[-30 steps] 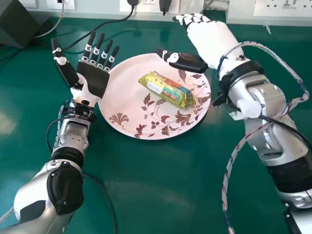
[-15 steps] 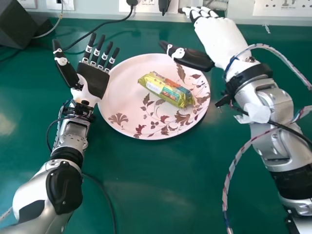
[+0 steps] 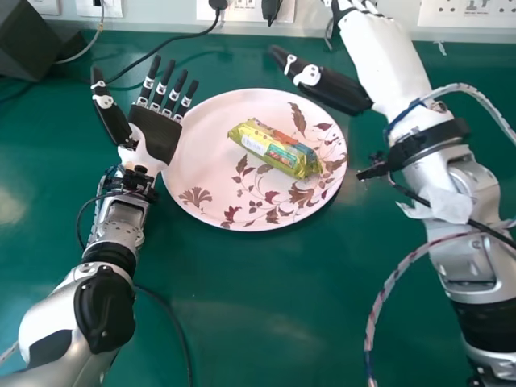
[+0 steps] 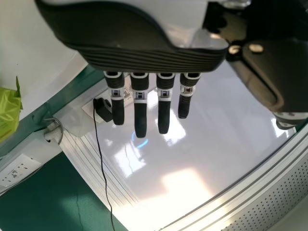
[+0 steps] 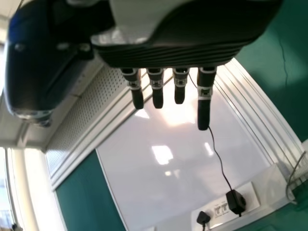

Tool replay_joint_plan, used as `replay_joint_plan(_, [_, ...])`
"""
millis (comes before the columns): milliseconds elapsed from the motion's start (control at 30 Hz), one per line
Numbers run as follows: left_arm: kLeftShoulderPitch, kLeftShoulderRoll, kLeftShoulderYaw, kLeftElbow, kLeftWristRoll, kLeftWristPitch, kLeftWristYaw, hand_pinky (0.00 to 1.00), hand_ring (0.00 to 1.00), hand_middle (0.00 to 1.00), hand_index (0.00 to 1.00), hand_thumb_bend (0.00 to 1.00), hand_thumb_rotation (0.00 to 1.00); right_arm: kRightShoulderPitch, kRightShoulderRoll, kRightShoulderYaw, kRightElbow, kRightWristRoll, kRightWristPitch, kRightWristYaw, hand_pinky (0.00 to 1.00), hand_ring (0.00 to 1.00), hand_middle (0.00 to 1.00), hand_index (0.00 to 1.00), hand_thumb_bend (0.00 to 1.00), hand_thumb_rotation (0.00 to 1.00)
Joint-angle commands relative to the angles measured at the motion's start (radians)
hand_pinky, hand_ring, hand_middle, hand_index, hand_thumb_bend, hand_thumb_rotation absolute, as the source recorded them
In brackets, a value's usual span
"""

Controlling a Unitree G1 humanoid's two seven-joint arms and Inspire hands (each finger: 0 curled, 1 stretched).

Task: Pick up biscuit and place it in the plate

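One yellow-green biscuit packet (image 3: 274, 148) lies on one flowered plate (image 3: 193, 169), nearer its right rim than its left, toward the tabletop's (image 3: 258, 314) far edge, with two hands open, straight-fingered: left hand (image 3: 155, 133) just beside the left rim, right hand (image 3: 387, 64) by the tabletop's far edge.

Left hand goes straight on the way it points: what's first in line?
In the head view, the left hand likely meets the black cable first, white trunking behind. Height above the table is unclear, so it might pass over.
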Motion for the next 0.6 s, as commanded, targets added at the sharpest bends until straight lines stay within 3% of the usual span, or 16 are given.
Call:
replay_joint_plan(0, [0.046, -0.004, 0.009, 0.031, 0.002, 0.009, 0.003, 0.88, 0.79, 0.84, 0.95, 0.92, 0.77, 0.026, -0.003, -0.019, 0.002, 0.031, -0.044, -0.018, 0.71, 0.87, 1.00, 1.00, 0.87, 0.40])
replay_joint_plan(333, [0.043, 0.004, 0.006, 0.036, 0.008, 0.005, 0.015, 0.84, 0.79, 0.84, 0.95, 0.93, 0.80, 0.058, 0.005, -0.050, 0.013, 0.083, -0.100, -0.042, 0.67, 0.85, 1.00, 1.00, 0.91, 0.38])
replay_joint_plan(567, [0.038, 0.005, 0.015, 0.041, -0.002, 0.020, 0.016, 0.85, 0.81, 0.90, 0.96, 0.93, 0.78, 0.082, 0.034, -0.087, 0.003, 0.207, -0.134, -0.029, 0.65, 0.85, 1.00, 1.00, 0.95, 0.40])
